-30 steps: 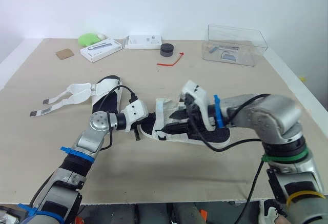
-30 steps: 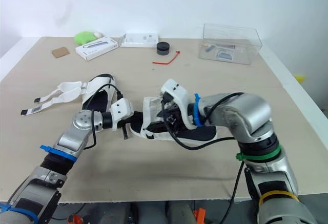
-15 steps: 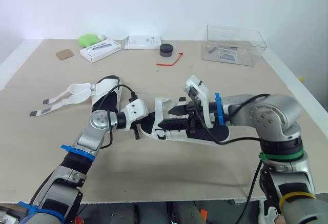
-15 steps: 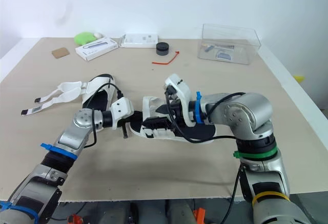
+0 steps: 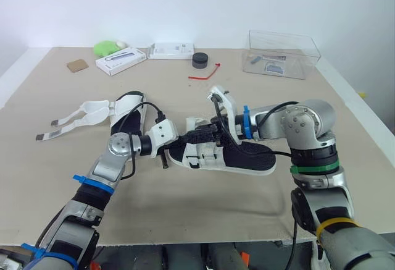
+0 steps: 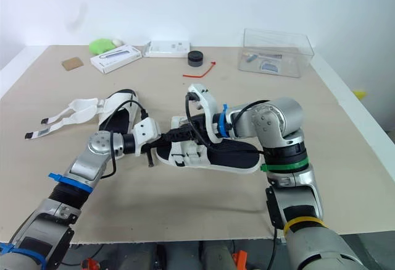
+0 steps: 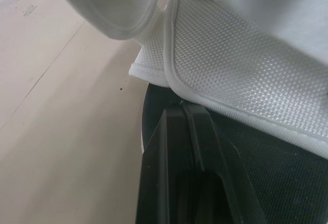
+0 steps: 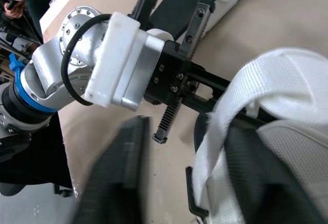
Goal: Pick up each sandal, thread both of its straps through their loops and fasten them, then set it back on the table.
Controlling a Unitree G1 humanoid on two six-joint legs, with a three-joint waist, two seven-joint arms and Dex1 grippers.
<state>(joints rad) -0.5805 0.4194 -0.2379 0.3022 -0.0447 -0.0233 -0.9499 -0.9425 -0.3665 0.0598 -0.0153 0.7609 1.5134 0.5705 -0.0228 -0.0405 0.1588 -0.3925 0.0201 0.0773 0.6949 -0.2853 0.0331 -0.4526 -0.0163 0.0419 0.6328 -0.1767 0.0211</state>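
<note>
- Near sandal (image 5: 247, 159) lies on the table (image 5: 203, 214) between the two arms, black footbed up, with its white straps bunched at the toe end.
- Left gripper (image 5: 182, 139): fingers pressed together, tips meeting the hem of the front mesh strap (image 7: 241, 65). Reads as a pinch that steadies the toe end.
- Right gripper (image 5: 203, 136): fingers apart, one on either side of a raised white strap (image 8: 230, 111). No grasp made.
- Cannot tell whether either strap on this sandal has gone through its loop. Neither looks fastened.
- Second sandal (image 5: 126, 114) sits to the robot's left, close beside the left gripper. Its loose straps (image 5: 80, 112) are splayed flat on the table, so it is not yet done.
- Judgement: early stage. First sandal is in hand, threading and fastening remain on both, then setting each down.
- Surface: flat beige tabletop, matte, white edge.
- Along the far edge: green object (image 5: 108, 46), two white boxes (image 5: 121, 60), black puck (image 5: 200, 60), red tie (image 5: 207, 74), clear plastic box (image 5: 284, 54), brown square (image 5: 78, 65).
- Plain white wall behind.
</note>
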